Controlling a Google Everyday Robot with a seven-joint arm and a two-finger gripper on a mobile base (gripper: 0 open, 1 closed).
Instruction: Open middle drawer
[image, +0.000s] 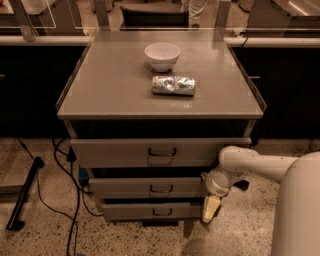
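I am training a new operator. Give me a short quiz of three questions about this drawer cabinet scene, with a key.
1. True or false: the claw is holding the handle of the middle drawer.
2. What lies on the cabinet top, in front of the white bowl? A) a silver crumpled packet B) a sponge C) a bottle
3. Fill in: the cabinet shows ___ drawers.
Key: 1 false, the claw hangs low at the drawers' right end, apart from the handle. 2 A. 3 three.
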